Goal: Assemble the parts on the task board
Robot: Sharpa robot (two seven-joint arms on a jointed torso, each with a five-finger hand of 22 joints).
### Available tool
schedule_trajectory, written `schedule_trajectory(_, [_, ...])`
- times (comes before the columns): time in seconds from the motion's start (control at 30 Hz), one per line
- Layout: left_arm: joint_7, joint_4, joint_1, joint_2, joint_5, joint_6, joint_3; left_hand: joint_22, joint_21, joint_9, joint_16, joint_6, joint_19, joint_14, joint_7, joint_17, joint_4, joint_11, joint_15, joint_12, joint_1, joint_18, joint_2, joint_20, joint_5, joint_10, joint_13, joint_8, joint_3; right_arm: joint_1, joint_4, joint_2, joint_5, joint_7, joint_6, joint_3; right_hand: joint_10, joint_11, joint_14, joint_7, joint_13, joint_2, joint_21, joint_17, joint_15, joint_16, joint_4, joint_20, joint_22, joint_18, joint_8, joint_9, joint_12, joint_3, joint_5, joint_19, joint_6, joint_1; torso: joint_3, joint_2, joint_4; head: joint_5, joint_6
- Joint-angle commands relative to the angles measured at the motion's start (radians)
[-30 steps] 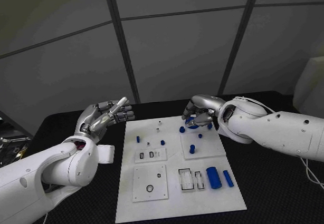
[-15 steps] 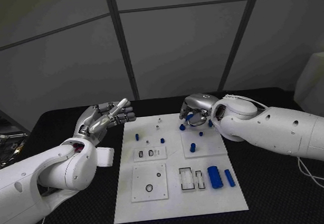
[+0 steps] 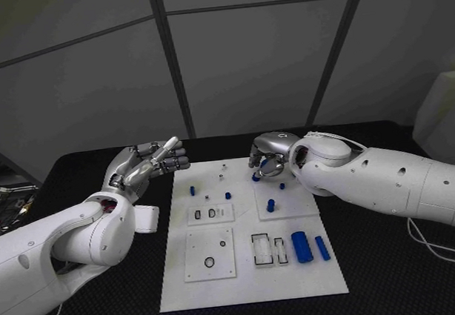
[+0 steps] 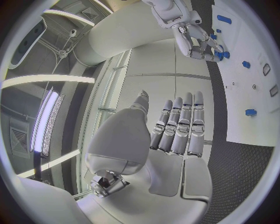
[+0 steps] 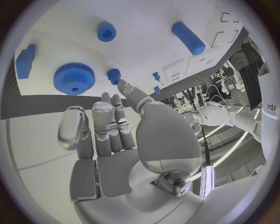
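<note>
Since the earlier frames, my right arm had swung further in over the far right part of the white board, and my right hand had crept a little toward the board's middle. My left hand had not shifted.

Right hand: hovered above the far end of the board, fingers loosely curled and apart. The wrist view showed nothing between them, so I judged it empty, not grasping. Just beyond the fingertips lay the big blue gear, with a small blue gear close beside it.

Left hand: raised off the board's left edge over the black table, fingers straight and together, palm bare, holding nothing.

Other pieces seen: a short blue peg, a blue block, and near my body two blue cylinders lying side by side on the board. Small blue pins stood mid-board.

Step in hand, as I judged it: reaching for the small gear.

Risks from here:
- Fingers closing off-centre could push the gear sideways into the big gear rather than lift it.
- A small gear offers little edge; a shallow pinch might let it slip out.
- My forearm hung low over the right side of the board and could knock the upright pins if I swept back carelessly.
</note>
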Motion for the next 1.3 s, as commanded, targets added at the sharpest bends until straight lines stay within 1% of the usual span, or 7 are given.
schedule_trajectory(0.03, [0.002, 0.001, 0.002, 0.001, -0.007, 0.015, 0.001, -0.001, 0.006, -0.001, -0.004, 0.007, 0.007, -0.004, 0.008, -0.001, -0.004, 0.001, 0.002, -0.003, 0.003, -0.027, 0.006, -0.001, 0.005, 0.008, -0.001, -0.006, -0.003, 0.003, -0.005, 0.006, -0.013, -0.011, 0.045, 0.001, -0.007, 0.001, 0.017, 0.0, 0.001, -0.005, 0.007, 0.007, 0.009, 0.008, 0.002, 0.001, 0.005, -0.013, -0.003, -0.001, -0.005, 0.006, -0.001, 0.007, -0.01, -0.007, 0.0007, 0.0, 0.0014, 0.0, -0.002])
schedule_trajectory(0.27, [0.002, 0.0, 0.002, 0.0, -0.007, 0.015, 0.002, -0.001, 0.006, -0.001, -0.004, 0.007, 0.007, -0.004, 0.008, -0.001, -0.004, 0.001, 0.002, -0.003, 0.003, -0.027, 0.006, -0.001, 0.005, 0.008, -0.001, -0.006, -0.003, 0.003, -0.013, 0.015, -0.013, -0.012, 0.063, 0.0, -0.007, 0.001, 0.016, 0.001, 0.001, -0.002, 0.01, 0.01, 0.009, 0.014, 0.004, 0.002, 0.008, -0.013, -0.001, 0.0, -0.004, 0.006, -0.001, 0.007, -0.008, -0.008, 0.0007, 0.0, 0.0009, 0.0, -0.006])
schedule_trajectory(0.43, [0.001, 0.0, 0.002, 0.0, -0.007, 0.017, 0.002, -0.002, 0.006, -0.002, -0.008, 0.007, 0.008, -0.006, 0.008, -0.002, -0.005, 0.001, 0.003, -0.005, 0.001, -0.027, 0.006, -0.001, 0.005, 0.008, -0.001, -0.007, -0.005, 0.003, -0.022, 0.021, -0.013, -0.012, 0.073, 0.0, -0.007, 0.001, 0.015, 0.0, 0.001, 0.003, 0.013, 0.017, 0.009, 0.021, 0.005, 0.002, 0.013, -0.014, 0.0, 0.0, -0.004, 0.008, -0.001, 0.009, -0.006, -0.008, 0.0003, 0.001, 0.0027, -0.001, -0.009])
schedule_trajectory(0.8, [-0.001, -0.002, 0.003, -0.001, -0.007, 0.019, 0.002, -0.002, 0.006, -0.002, -0.008, 0.007, 0.008, -0.006, 0.008, -0.002, -0.006, 0.002, 0.003, -0.005, 0.002, -0.027, 0.006, -0.001, 0.005, 0.008, -0.001, -0.008, -0.005, 0.003, -0.038, 0.032, -0.013, -0.01, 0.1, 0.0, 0.006, -0.002, 0.014, -0.003, 0.003, 0.021, 0.029, 0.045, 0.007, 0.052, 0.009, 0.002, 0.041, -0.018, 0.001, 0.001, -0.002, 0.018, 0.003, 0.021, 0.002, -0.01, -0.0001, 0.001, 0.0035, -0.001, -0.014])
schedule_trajectory(0.9, [-0.001, -0.001, 0.003, -0.001, -0.007, 0.02, 0.002, -0.003, 0.006, -0.002, -0.011, 0.007, 0.009, -0.007, 0.009, -0.002, -0.007, 0.002, 0.003, -0.006, 0.002, -0.027, 0.007, -0.001, 0.005, 0.008, -0.001, -0.009, -0.006, 0.003, -0.04, 0.033, -0.013, -0.01, 0.106, 0.0, 0.015, -0.004, 0.014, -0.004, 0.003, 0.03, 0.037, 0.057, 0.006, 0.064, 0.011, 0.001, 0.054, -0.021, 0.001, 0.002, -0.001, 0.024, 0.004, 0.027, 0.004, -0.012, -0.0004, 0.002, 0.0043, -0.003, -0.015])
schedule_trajectory(1.1, [-0.003, -0.002, 0.004, -0.002, -0.007, 0.022, 0.002, -0.004, 0.005, -0.003, -0.015, 0.008, 0.009, -0.008, 0.009, -0.003, -0.011, 0.002, 0.004, -0.009, 0.006, -0.027, 0.012, -0.001, 0.005, 0.009, -0.001, -0.011, -0.005, 0.003, -0.046, 0.036, -0.013, -0.015, 0.116, 0.0, 0.029, -0.007, 0.013, -0.006, 0.003, 0.051, 0.046, 0.071, 0.004, 0.082, 0.013, -0.001, 0.07, -0.023, 0.001, 0.002, -0.002, 0.04, 0.005, 0.034, 0.008, -0.009, -0.0004, 0.001, 0.0054, -0.003, -0.023])
schedule_trajectory(1.3, [-0.005, -0.003, 0.004, -0.003, -0.007, 0.025, 0.002, -0.005, 0.005, -0.004, -0.018, 0.007, 0.009, -0.009, 0.01, -0.003, -0.013, 0.003, 0.004, -0.011, 0.007, -0.027, 0.015, 0.0, 0.006, 0.008, -0.001, -0.012, -0.004, 0.003, -0.047, 0.035, -0.013, -0.014, 0.089, 0.0, 0.058, -0.015, 0.016, -0.011, 0.005, 0.074, 0.066, 0.099, -0.002, 0.11, 0.013, -0.006, 0.109, -0.03, 0.004, 0.004, 0.001, 0.059, 0.006, 0.054, 0.021, 0.0, -0.0012, 0.001, 0.0061, -0.003, -0.021])
